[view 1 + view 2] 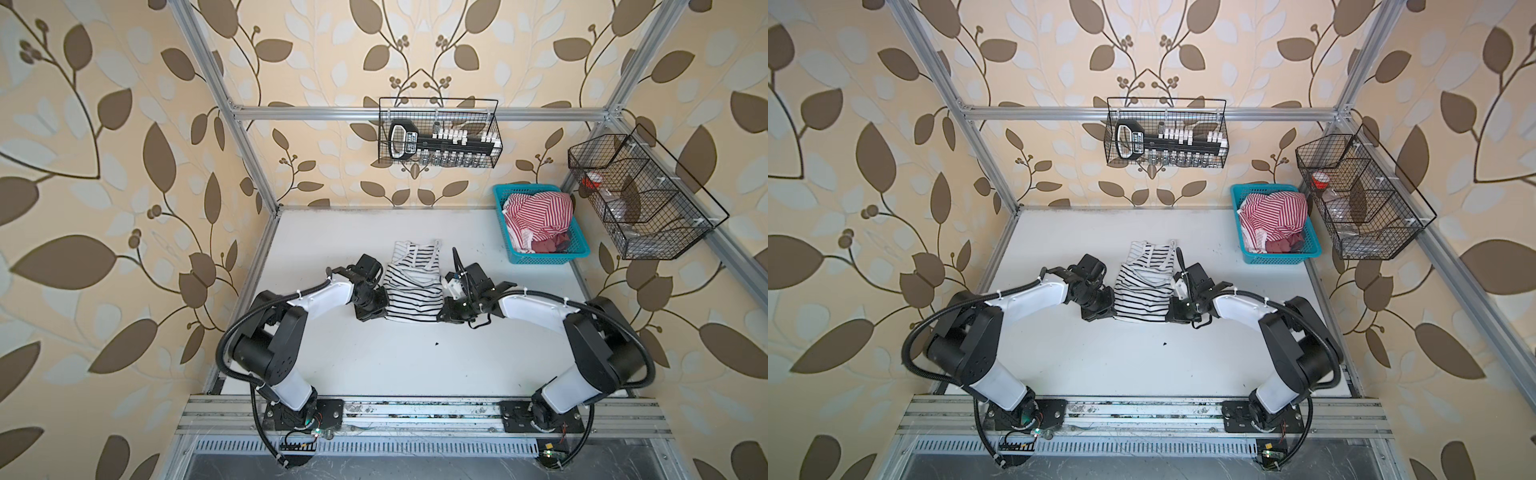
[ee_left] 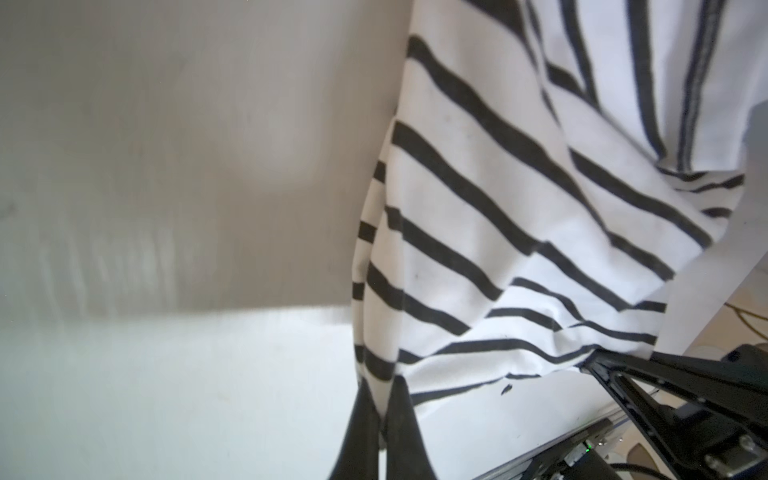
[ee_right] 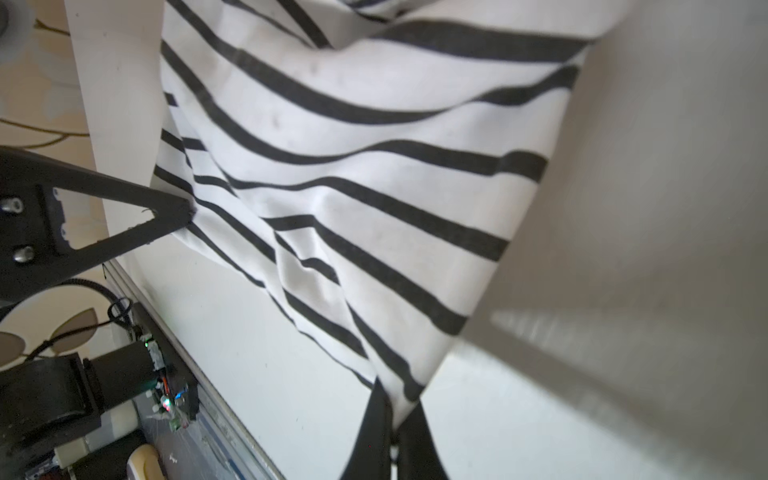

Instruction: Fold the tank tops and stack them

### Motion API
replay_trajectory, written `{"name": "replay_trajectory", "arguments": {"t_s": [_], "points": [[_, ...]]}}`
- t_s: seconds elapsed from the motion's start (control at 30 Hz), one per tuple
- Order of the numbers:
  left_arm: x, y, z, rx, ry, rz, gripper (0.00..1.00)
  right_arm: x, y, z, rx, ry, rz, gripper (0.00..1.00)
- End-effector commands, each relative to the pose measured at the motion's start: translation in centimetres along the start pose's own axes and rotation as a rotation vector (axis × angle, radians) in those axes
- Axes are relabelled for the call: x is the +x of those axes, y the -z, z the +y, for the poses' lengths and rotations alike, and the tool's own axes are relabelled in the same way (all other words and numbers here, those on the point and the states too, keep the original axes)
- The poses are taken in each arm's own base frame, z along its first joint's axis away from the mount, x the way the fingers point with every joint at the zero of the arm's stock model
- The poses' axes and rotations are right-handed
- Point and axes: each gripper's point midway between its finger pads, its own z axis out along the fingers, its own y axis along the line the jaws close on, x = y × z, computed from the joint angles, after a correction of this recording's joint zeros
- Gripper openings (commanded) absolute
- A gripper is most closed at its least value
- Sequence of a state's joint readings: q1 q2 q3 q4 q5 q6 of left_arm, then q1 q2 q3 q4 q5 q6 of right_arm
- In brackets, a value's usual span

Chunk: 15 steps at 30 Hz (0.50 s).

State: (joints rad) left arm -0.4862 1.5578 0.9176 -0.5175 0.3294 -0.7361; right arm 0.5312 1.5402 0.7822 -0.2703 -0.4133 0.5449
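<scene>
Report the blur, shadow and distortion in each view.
Both top views: sharp and evenly lit, with wide-angle stretch splaying the frame. Left wrist: black-striped top fairly crisp, table beside it grey-shadowed and streak-blurred. Right wrist: stripes slightly softer, table likewise shadowed and streaked.

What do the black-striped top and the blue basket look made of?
Black-striped tank top: soft matte knit cloth, probably cotton jersey; it drapes and creases. Blue basket: seemingly moulded plastic, slightly glossy, with a slotted lattice wall.
</scene>
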Motion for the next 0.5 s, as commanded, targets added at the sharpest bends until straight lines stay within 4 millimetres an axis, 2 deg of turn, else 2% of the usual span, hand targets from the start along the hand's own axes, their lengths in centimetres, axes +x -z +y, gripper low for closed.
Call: {"name": "replay_trajectory", "arguments": {"t_s": [0.0,0.07,0.23,0.37,0.47], "points": [[2.3,1.6,0.8,-0.030,0.021,-0.033,0.00,2.1,1.2,0.1,0.034,-0.041,-0.026,0.00],[3.4,2.4,1.0,-0.029,0.021,-0.052,0.00,3.3,2.0,0.7,0.036,-0.040,-0.043,0.00],[5.4,4.2,1.1,-0.013,0.017,-0.081,0.00,4.6,4.6,2.4,0.015,-0.028,-0.090,0.00],[5.1,6.0,0.0,0.006,-0.012,-0.116,0.00,4.6,6.0,3.4,-0.010,-0.013,-0.097,0.00],[4.3,6.9,-1.5,0.021,-0.044,-0.133,0.00,3.9,6.7,3.7,-0.007,-0.006,-0.101,0.00]]}}
